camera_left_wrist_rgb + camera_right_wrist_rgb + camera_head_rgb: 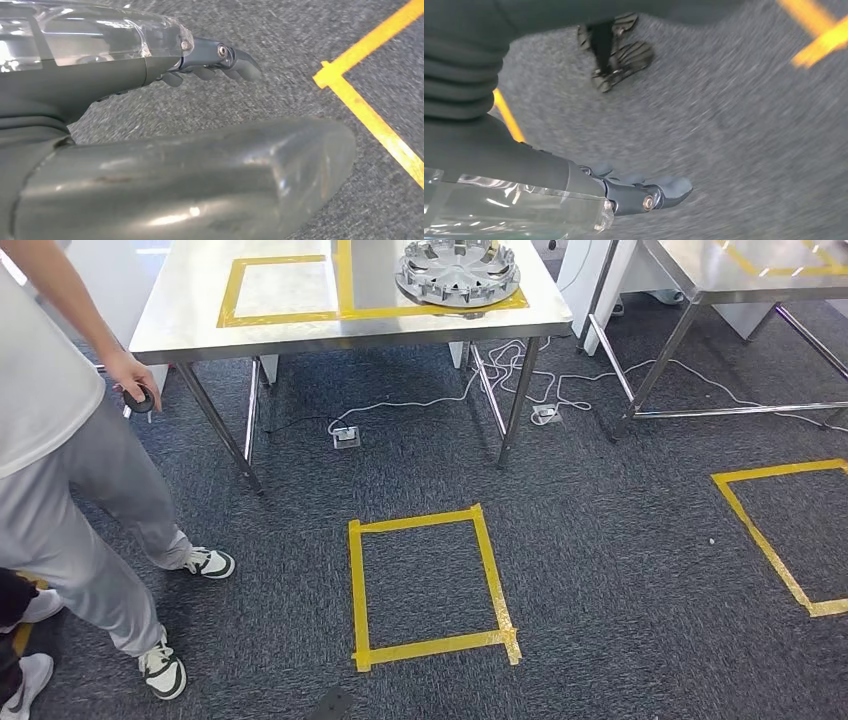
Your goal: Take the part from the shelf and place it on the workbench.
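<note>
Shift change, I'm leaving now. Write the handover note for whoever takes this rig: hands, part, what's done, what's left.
Left robot hand: hangs over the grey carpet, fingers loosely extended, holding nothing.
Right robot hand: the same, empty, over the carpet.
Part: a silver wheel-cover-like part lies flat on the steel workbench, on the yellow tape marking there.
Done: judging from that, the part appears placed.
Left: possibly nothing; confirm the placement on the marking.
Note: a person stands close beside the workbench, holding a small dark object. A yellow tape square marks the floor ahead.
</note>
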Action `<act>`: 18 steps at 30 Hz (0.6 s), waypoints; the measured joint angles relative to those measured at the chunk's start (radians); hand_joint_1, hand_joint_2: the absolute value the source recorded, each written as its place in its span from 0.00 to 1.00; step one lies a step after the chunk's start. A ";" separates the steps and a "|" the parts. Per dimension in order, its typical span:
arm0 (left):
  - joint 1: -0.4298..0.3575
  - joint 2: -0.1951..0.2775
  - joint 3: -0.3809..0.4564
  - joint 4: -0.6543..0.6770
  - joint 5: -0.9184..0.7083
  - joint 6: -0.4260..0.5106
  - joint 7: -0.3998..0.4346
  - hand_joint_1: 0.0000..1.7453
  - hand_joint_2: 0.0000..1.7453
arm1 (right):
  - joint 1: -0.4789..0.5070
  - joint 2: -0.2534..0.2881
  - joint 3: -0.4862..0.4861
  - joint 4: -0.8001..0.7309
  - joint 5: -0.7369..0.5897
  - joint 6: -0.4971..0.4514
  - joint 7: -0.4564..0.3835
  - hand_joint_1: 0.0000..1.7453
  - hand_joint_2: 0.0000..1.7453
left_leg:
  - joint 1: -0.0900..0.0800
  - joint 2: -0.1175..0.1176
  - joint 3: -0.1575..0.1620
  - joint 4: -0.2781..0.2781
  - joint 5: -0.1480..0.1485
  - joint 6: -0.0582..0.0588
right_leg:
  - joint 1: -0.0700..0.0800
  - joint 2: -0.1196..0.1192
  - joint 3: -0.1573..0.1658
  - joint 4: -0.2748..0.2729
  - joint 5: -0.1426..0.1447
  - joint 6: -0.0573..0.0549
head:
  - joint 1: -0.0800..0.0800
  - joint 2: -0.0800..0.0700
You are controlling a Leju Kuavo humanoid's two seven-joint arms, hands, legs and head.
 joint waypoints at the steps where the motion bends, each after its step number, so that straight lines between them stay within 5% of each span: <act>1: 0.001 0.001 0.000 0.000 0.000 -0.003 0.000 0.00 0.00 | -0.002 0.006 -0.011 0.028 -0.001 0.002 -0.002 0.00 0.00 | 0.001 -0.012 0.006 -0.011 -0.007 0.003 | -0.002 0.014 -0.007 0.003 0.000 0.007 | 0.001 0.000; 3: 0.002 0.002 -0.001 0.001 -0.004 -0.012 0.001 0.00 0.00 | -0.005 0.018 -0.031 0.075 -0.002 0.010 -0.010 0.00 0.00 | -0.002 0.023 0.012 -0.020 -0.005 0.012 | -0.006 0.036 -0.018 0.006 0.002 0.019 | 0.004 0.000; 5: 0.000 0.002 -0.002 0.001 -0.013 -0.019 0.001 0.00 0.00 | -0.009 0.028 -0.046 0.110 -0.002 0.018 -0.018 0.00 0.00 | 0.000 0.065 0.018 -0.030 -0.002 0.023 | -0.005 -0.003 -0.041 0.047 -0.025 0.030 | 0.008 0.000; 7: -0.001 0.001 -0.002 0.001 -0.019 -0.021 0.002 0.00 0.00 | -0.016 0.036 -0.056 0.134 -0.001 0.023 -0.023 0.00 0.00 | -0.001 0.110 0.020 -0.033 -0.004 0.028 | -0.005 -0.063 -0.096 0.162 -0.089 0.042 | 0.013 0.000; 9: 0.000 0.003 -0.002 0.002 -0.020 -0.022 0.003 0.00 0.00 | -0.017 0.043 -0.063 0.153 -0.001 0.026 -0.025 0.00 0.00 | -0.003 0.150 0.019 -0.032 -0.007 0.028 | -0.011 -0.083 -0.143 0.268 -0.130 0.051 | 0.014 0.000; 10: -0.001 0.004 -0.002 0.002 -0.020 -0.022 0.004 0.00 0.00 | -0.014 0.046 -0.065 0.162 -0.001 0.026 -0.025 0.00 0.00 | -0.004 0.167 0.019 -0.032 -0.009 0.027 | -0.014 -0.087 -0.144 0.276 -0.123 0.052 | 0.014 0.000; 12: -0.004 0.004 -0.002 0.003 -0.021 -0.022 0.004 0.00 0.00 | -0.009 0.049 -0.071 0.178 -0.001 0.026 -0.025 0.00 0.00 | -0.004 0.192 0.022 -0.032 -0.012 0.024 | -0.015 -0.099 -0.090 0.178 -0.062 0.049 | 0.014 0.000; 14: -0.008 0.002 -0.002 0.003 -0.022 -0.022 0.004 0.00 0.00 | -0.011 0.051 -0.079 0.190 -0.001 0.026 -0.027 0.00 0.00 | -0.006 0.210 0.025 -0.032 -0.014 0.018 | -0.007 -0.136 -0.021 0.044 -0.014 0.036 | 0.014 0.000; 16: -0.011 0.000 -0.002 0.003 -0.022 -0.022 0.004 0.00 0.00 | -0.013 0.053 -0.084 0.202 -0.001 0.026 -0.029 0.00 0.00 | -0.007 0.223 0.027 -0.033 -0.015 0.009 | 0.004 -0.156 0.002 -0.007 -0.007 0.023 | 0.014 0.000; 18: -0.012 -0.003 -0.002 0.003 -0.022 -0.022 0.004 0.00 0.00 | -0.012 0.054 -0.088 0.214 -0.001 0.026 -0.030 0.00 0.00 | -0.004 0.226 0.031 -0.036 -0.017 -0.003 | 0.005 -0.141 0.004 -0.015 -0.001 0.012 | 0.014 0.000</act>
